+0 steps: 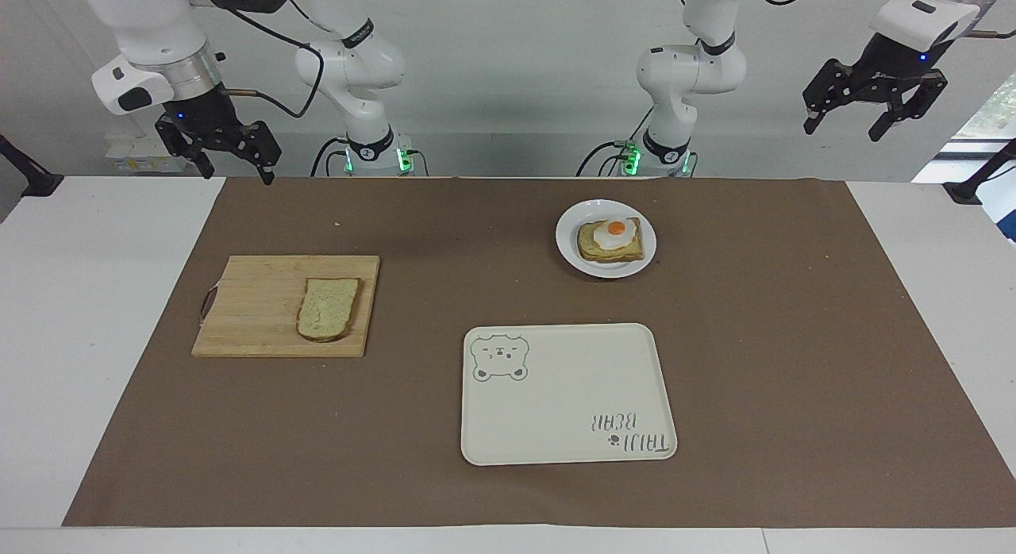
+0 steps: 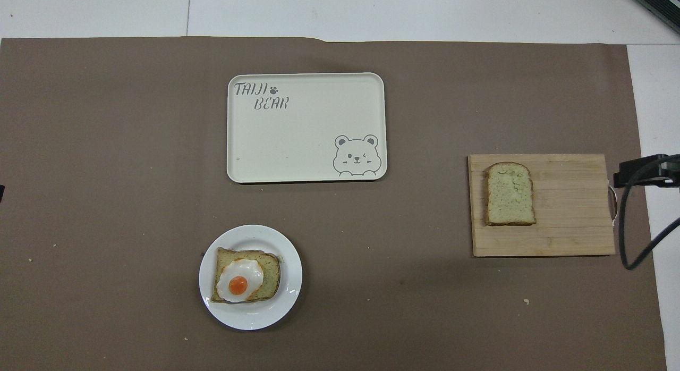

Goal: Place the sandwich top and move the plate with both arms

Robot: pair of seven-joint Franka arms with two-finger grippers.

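Table mat (image 1: 476, 221): a brown sheet covers the middle of the white table and carries everything.
Tray (image 1: 567, 415): a cream rectangular tray with a bear drawing, bare, farther from the robots than the plate.
Cutting board (image 1: 254, 304): a wooden board toward the right arm's end of the table, well apart from the plate.
Plate (image 1: 567, 248): the small white plate lies near the robots, toward the left arm's side of the middle; it holds a toast slice (image 1: 609, 249) with a fried egg (image 1: 615, 231) on top.
Sandwich top (image 1: 327, 308): the speckled bread slice lies flat on the cutting board, untouched.
Right gripper (image 1: 238, 169): raised over the mat's edge at the right arm's end, fingers spread wide, holding nothing.
Left gripper (image 1: 845, 125): raised off the left arm's end of the table, fingers wide apart, empty.
Progress: nothing appears done. The slice is not yet on the egg and the plate is not yet moved.
What is left: pick up the slice, probably with the right arm, lay it on the egg, then shift the plate with both arms, perhaps onto the tray.
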